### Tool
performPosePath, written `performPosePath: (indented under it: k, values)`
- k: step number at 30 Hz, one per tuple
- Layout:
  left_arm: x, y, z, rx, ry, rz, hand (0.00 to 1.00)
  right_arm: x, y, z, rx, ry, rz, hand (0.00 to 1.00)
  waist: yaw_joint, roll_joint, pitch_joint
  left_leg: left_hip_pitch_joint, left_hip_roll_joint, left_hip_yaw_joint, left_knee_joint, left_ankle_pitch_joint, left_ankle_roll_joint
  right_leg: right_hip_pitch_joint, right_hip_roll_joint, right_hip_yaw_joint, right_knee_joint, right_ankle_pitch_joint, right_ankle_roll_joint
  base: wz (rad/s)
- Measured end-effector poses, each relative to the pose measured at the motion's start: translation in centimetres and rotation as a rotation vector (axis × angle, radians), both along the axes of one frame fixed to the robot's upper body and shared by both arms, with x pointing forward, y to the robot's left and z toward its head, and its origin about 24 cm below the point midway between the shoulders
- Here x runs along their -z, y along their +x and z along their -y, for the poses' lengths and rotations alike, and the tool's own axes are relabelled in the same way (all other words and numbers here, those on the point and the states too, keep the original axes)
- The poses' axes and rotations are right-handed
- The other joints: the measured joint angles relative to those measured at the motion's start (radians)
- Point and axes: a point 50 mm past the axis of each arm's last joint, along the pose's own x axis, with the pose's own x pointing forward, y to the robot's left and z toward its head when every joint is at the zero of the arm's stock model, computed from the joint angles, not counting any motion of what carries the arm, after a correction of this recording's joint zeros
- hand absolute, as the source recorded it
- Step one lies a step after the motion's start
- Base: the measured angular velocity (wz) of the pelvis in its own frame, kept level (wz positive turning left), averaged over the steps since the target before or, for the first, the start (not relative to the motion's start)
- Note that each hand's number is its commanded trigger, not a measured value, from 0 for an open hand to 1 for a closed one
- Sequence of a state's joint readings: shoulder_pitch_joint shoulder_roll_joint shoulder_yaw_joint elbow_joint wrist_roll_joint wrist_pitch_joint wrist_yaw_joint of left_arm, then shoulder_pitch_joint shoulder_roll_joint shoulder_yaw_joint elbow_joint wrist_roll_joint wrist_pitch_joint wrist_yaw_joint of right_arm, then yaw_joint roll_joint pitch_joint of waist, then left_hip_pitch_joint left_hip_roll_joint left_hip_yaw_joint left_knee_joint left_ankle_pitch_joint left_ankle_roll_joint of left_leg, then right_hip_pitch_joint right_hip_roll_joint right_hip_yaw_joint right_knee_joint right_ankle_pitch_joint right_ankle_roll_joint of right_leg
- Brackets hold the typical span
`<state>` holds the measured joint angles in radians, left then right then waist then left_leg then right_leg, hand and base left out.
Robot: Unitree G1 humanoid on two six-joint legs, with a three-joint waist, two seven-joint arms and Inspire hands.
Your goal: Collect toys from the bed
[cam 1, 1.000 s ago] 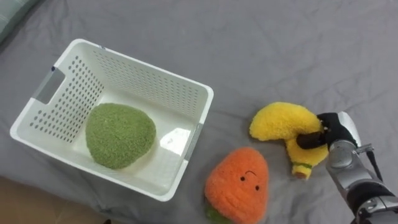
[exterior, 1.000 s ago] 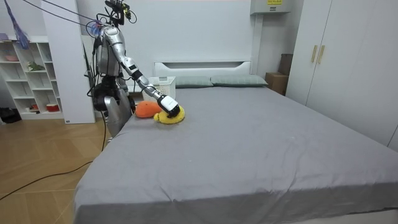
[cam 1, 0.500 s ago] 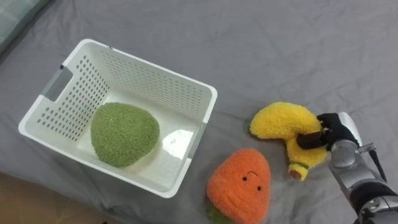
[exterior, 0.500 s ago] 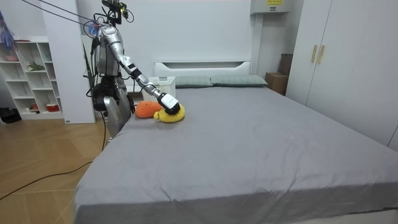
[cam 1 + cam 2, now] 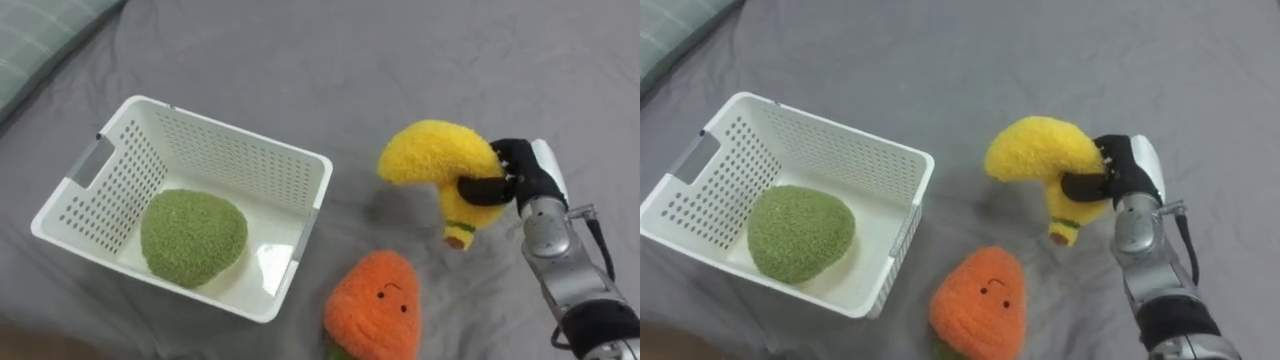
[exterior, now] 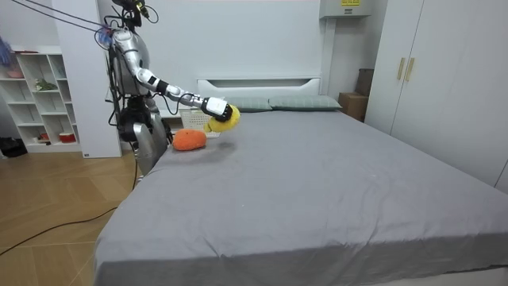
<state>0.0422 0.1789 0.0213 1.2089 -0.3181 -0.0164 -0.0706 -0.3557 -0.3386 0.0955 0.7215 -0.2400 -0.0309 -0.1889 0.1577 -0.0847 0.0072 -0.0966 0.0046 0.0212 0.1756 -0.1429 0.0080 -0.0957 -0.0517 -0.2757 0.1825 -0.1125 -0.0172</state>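
There are three plush toys, one basket and one robot hand at work. The right robot hand point(image 5: 527, 175) has its dark fingers curled tight round a curved, fuzzy yellow plush point(image 5: 432, 158) shaped like a banana, near the stub end that hangs downward. That toy is off the bed point(image 5: 350, 60), above the grey sheet and to the right of the basket.

The orange plush point(image 5: 372, 308) is a rounded, carrot-like shape with a small stitched face. It lies on the sheet just beside the basket's near right corner and below the held toy, apart from it. The green plush point(image 5: 192, 236) is a nubbly, egg-shaped lump lying inside the white basket point(image 5: 235, 158). The basket is a rectangular bin of hard plastic with perforated walls and a slot handle in its left end. A corner of one striped pillow point(image 5: 40, 40) shows at the upper left.

The room view shows the robot standing at the side of the bed, near its head end, at the room view's left. Its right arm reaches out level over the mattress, and the yellow toy is plainly clear of the sheet. It also takes in two pillows point(image 6: 298, 102) against a white headboard point(image 6: 258, 83), a white shelf unit point(image 6: 36, 99) behind the robot and a wardrobe point(image 6: 444, 79) at the room view's right. The eye views alone give the toys' texture, the basket's holes and the grip of the fingers.
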Motion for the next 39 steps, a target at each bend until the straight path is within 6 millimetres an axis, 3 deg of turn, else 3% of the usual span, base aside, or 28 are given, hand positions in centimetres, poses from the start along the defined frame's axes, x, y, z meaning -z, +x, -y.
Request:
performPosePath:
  k: [4, 8, 13, 21, 30, 39]
  values:
    - [0.1, -0.8, 0.1, -0.016, -0.002, -0.004, 0.0, -1.7, -0.1, -1.2, -0.069, 0.011, 0.087, 1.0, -0.018, 0.002, -0.0054, 0.038, 0.0, 0.011, -0.011, 0.0, 0.0, 0.029, 0.001, 0.012, -0.005, -0.001, 0.001, -0.09]
    - [0.1, -1.2, 0.1, -0.034, -0.005, 0.0, 0.0, -2.0, -0.3, -1.5, -0.085, 0.019, 0.104, 1.0, -0.022, 0.007, -0.0135, 0.076, 0.0, 0.018, -0.023, -0.001, 0.001, 0.063, 0.005, 0.026, -0.015, -0.003, 0.005, -0.05]
    - [0.0, -1.1, 0.1, -0.032, -0.004, 0.015, 0.0, -1.9, -0.8, -1.9, -0.095, 0.029, 0.114, 1.0, -0.023, 0.007, -0.0137, 0.095, 0.0, 0.02, -0.026, -0.001, 0.001, 0.08, 0.005, 0.029, -0.016, -0.005, 0.006, -0.01]
    - [0.0, -1.3, 0.1, -0.036, -0.007, 0.01, 0.0, -2.2, -0.7, -2.8, -0.108, 0.057, 0.137, 1.0, -0.023, 0.008, -0.0078, 0.116, 0.0, 0.019, -0.037, -0.001, 0.001, 0.1, 0.006, 0.029, -0.023, -0.007, 0.008, 0.0]
    - [0.1, -2.0, 0.2, -0.039, -0.005, -0.006, 0.0, -6.6, -0.1, -5.0, -0.2, 0.068, 0.327, 1.0, -0.02, 0.011, 0.0014, 0.132, 0.0, 0.018, -0.047, -0.005, 0.003, 0.116, 0.007, 0.029, -0.032, -0.011, 0.013, 0.0]
    - [0.3, -2.0, 0.7, -0.046, -0.001, -0.01, 0.0, -7.6, -0.6, -6.3, -0.243, 0.105, 0.378, 1.0, -0.019, 0.014, 0.0031, 0.125, -0.002, 0.011, -0.046, -0.01, 0.004, 0.116, 0.006, 0.023, -0.032, -0.012, 0.015, 0.01]
